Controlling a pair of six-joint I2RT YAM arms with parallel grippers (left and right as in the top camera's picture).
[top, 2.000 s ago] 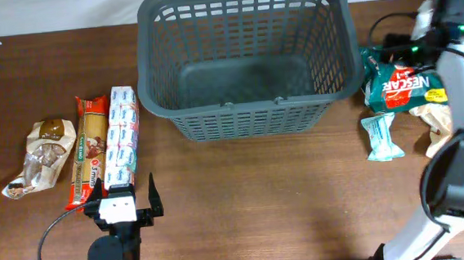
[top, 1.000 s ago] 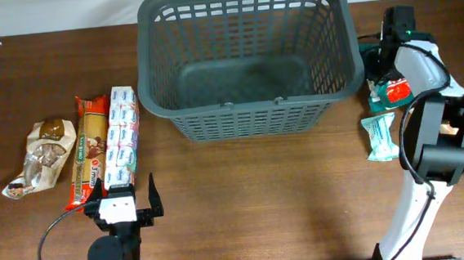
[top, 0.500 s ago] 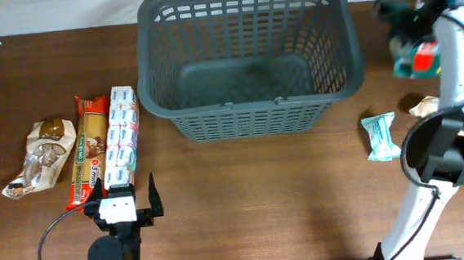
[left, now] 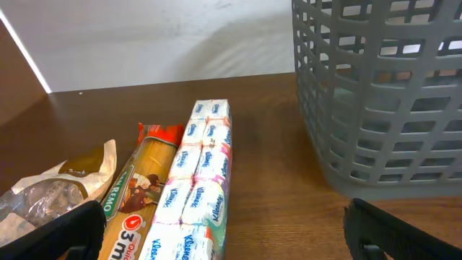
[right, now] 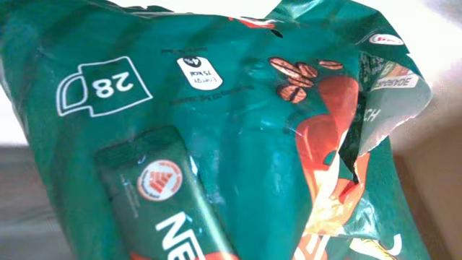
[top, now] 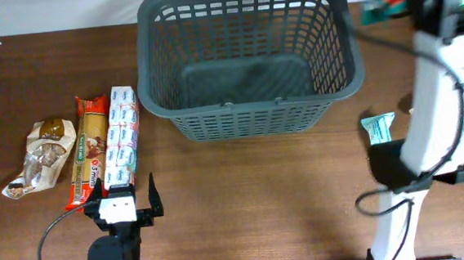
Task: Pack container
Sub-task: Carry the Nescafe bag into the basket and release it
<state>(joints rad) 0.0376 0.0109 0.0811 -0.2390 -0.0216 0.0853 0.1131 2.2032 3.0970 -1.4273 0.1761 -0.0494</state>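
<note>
The right arm point(top: 436, 91) stands tall along the overhead frame's right edge, its jaws at upper right clamped on a green coffee bag point(right: 238, 137), near the container point(top: 252, 122). The left arm point(top: 118, 236) sits low at lower left, jaws wide apart. The dark grey lattice container stands upright on the desk point(top: 262, 202), upper centre.

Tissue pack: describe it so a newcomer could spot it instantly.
Start at the grey basket and look left. Three packages lie side by side; the tissue pack is nearest the basket. It is a long white-and-blue strip, unlike the orange spaghetti packet beside it.
</note>
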